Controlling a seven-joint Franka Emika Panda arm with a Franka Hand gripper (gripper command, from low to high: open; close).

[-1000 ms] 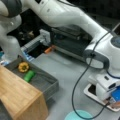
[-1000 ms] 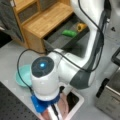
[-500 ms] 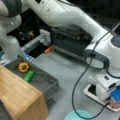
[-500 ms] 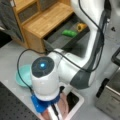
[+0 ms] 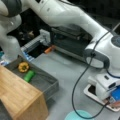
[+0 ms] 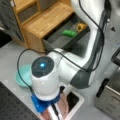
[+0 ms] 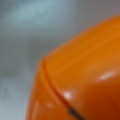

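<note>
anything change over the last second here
Nothing visibly changed. The arm's wrist end hangs over the white tray as before; its fingers are hidden. The green object and yellow object lie in the grey drawer, and the teal bowl is unmoved.

Open grey table (image 5: 67, 72) is seen between the drawer (image 5: 47, 83) and white tray (image 5: 91, 96); passage is narrowed by the black cable (image 5: 77, 87).

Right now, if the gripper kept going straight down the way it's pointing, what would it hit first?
Most likely the orange object that fills the wrist view right under it. The gripper points down into the white tray. How much gap remains is unclear.
</note>
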